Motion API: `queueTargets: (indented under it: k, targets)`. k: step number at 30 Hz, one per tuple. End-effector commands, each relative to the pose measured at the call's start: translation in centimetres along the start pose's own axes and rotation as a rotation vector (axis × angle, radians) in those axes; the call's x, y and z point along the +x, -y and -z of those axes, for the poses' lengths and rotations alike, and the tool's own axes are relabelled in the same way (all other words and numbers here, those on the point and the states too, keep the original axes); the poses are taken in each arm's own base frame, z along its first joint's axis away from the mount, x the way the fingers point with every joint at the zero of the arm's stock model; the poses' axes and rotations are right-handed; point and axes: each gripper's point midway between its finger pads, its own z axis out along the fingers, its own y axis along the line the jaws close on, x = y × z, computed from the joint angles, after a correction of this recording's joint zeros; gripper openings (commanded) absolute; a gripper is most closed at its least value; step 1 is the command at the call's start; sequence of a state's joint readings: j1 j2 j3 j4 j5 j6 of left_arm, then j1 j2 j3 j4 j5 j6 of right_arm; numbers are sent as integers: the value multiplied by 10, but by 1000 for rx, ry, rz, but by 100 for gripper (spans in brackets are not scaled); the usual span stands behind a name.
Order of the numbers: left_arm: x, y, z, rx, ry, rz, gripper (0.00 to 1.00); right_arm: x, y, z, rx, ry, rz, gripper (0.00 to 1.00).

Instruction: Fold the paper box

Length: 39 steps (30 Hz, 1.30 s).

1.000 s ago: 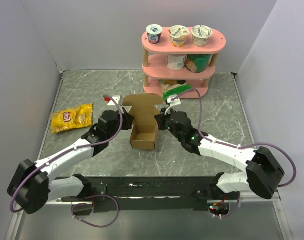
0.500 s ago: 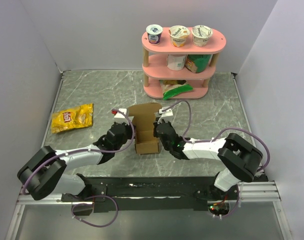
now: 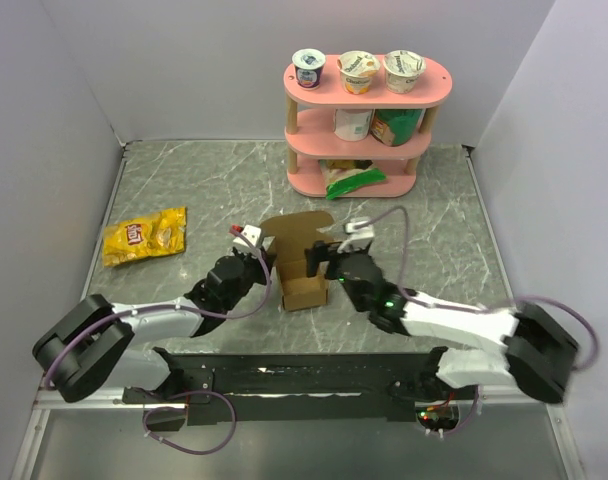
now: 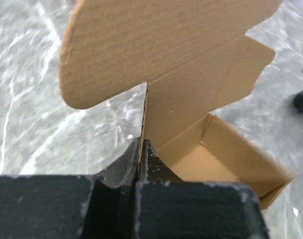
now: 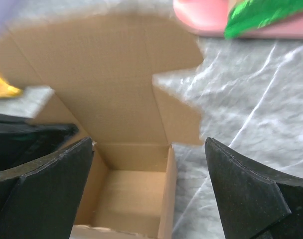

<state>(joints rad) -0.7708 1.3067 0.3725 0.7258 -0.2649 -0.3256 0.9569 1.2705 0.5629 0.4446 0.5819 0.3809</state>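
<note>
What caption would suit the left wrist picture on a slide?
Left tool pinches the left side flap on the lid of the half-folded paper box, whose lid flap stands upright and open.

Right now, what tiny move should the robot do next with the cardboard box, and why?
Probably bring the right gripper up to the tall lid flap and tip it down over the paper box. The left gripper is shut on the left side flap of the box's lid, steadying it; the right jaws are open and empty; the flap stands upright above the uncovered box.
</note>
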Motion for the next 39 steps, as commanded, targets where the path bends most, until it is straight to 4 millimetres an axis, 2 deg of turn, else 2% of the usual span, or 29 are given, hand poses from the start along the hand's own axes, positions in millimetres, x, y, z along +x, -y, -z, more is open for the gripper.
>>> queueTargets:
  k: [1, 2, 3, 4, 5, 6, 7, 8, 9, 10, 11, 12, 14, 15, 17, 18, 19, 20, 21, 22, 23, 24, 26, 30, 32, 35, 39]
  targets:
    - [-24, 27, 7, 158, 62, -124, 1, -47, 5, 36, -110, 59, -34, 100]
    - [-26, 29, 9, 175, 66, -146, 1, -59, 18, 35, -118, 68, -14, 100]
    - [-23, 36, 10, 219, 55, -160, 1, -67, -7, 46, -301, 35, 16, 100]
    - [-24, 40, 12, 244, 54, -173, 1, -74, -13, 50, -377, 28, 55, 100]
    - [-23, 41, 12, 258, 47, -200, 1, -80, -11, 50, -430, 32, 170, 100]
    - [-21, 48, 14, 302, 34, -213, 1, -88, -21, 55, -504, 4, 238, 100]
    - [-26, 54, 13, 326, 36, -224, 1, -87, -33, 62, -604, -14, 303, 100]
    - [-23, 56, 15, 342, 10, -247, 1, -89, -35, 62, -649, -7, 396, 100]
    - [-23, 59, 15, 364, 1, -259, 1, -102, -33, 55, -651, -1, 422, 100]
    - [-28, 65, 15, 390, -1, -270, 1, -97, -36, 59, -716, -38, 441, 100]
    - [-30, 67, 16, 402, -3, -287, 1, -102, -37, 58, -755, -33, 477, 100]
    - [-26, 67, 17, 407, -32, -295, 1, -118, -37, 51, -767, -20, 488, 99]
    - [-34, 72, 18, 423, -29, -309, 1, -123, -49, 59, -909, -15, 543, 100]
    - [-30, 72, 19, 427, -54, -310, 1, -136, -53, 55, -960, 4, 573, 99]
    - [-35, 75, 19, 443, -47, -346, 1, -135, -55, 52, -1025, -33, 613, 99]
    - [-35, 76, 21, 452, -54, -347, 1, -147, -60, 39, -1045, -42, 626, 99]
    - [-38, 78, 22, 460, -51, -350, 1, -146, -57, 34, -1073, -63, 663, 98]
    - [-40, 80, 23, 473, -49, -349, 1, -119, -52, 29, -1119, -218, 601, 97]
    - [-40, 82, 25, 482, -50, -351, 1, -138, -58, 29, -1136, -212, 617, 96]
    - [-41, 81, 25, 483, -58, -352, 1, -135, -58, 27, -1167, -225, 649, 95]
    - [-42, 83, 26, 490, -57, -352, 1, -114, -52, 27, -1192, -347, 595, 95]
    - [-43, 82, 26, 489, -62, -351, 1, -119, -54, 26, -1201, -349, 605, 94]
    - [-44, 81, 27, 487, -63, -357, 1, -111, -49, 21, -1202, -392, 611, 92]
    - [-37, 78, 24, 490, -86, -377, 1, -103, -47, 22, -1210, -351, 588, 92]
    - [-31, 76, 22, 485, -106, -389, 1, -112, -53, 35, -1257, -296, 559, 92]
    - [-31, 75, 20, 488, -112, -390, 1, -107, -51, 40, -1257, -300, 551, 92]
    - [-30, 76, 19, 496, -118, -391, 1, -105, -41, 35, -1223, -269, 522, 92]
